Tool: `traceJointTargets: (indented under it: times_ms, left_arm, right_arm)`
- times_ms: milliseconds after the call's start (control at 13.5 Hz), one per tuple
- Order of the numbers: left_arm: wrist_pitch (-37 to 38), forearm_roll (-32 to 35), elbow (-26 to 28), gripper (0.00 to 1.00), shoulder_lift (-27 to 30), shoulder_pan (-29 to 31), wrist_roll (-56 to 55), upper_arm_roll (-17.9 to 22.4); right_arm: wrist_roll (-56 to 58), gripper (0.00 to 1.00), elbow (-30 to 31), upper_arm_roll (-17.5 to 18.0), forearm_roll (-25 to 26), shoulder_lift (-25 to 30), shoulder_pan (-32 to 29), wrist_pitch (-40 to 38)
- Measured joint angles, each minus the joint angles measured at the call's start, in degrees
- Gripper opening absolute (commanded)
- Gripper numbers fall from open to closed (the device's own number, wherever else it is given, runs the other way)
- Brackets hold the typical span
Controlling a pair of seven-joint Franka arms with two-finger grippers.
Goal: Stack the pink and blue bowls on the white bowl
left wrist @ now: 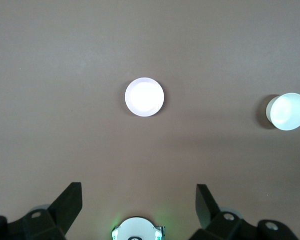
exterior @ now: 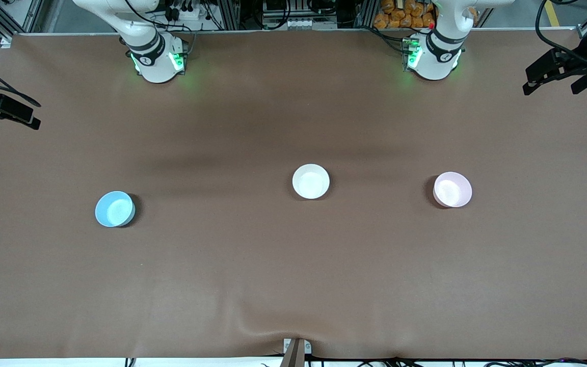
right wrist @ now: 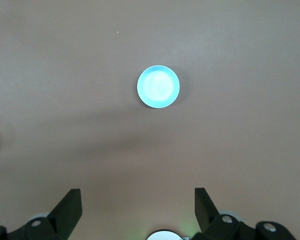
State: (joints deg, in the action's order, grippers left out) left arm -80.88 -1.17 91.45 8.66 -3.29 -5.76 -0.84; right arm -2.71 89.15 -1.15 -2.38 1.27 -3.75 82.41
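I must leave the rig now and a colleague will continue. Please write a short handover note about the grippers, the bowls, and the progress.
Left gripper: open, empty, high over the table, waiting.
Right gripper: open, empty, high over the table, waiting.
Small round white plastic bowl: upright at the middle of the brown table.
Small round pale pink plastic bowl: upright, toward the left arm's end.
Small round light blue plastic bowl: upright, toward the right arm's end, slightly nearer to the front camera.
Done: nothing; all bowls stand apart.
Left: put pink and blue bowls on the white one.
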Motion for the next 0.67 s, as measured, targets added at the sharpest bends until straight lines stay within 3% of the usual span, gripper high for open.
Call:
traceJointTargets:
  times_ms: [665]
  left_arm:
    - [0.77, 0.00, -0.52, 1.00, 0.94, 1.07, -0.08, -0.66]
  right_arm:
    - [0.00, 1.00, 0.00, 0.03, 0.00, -0.05, 0.17, -0.68]
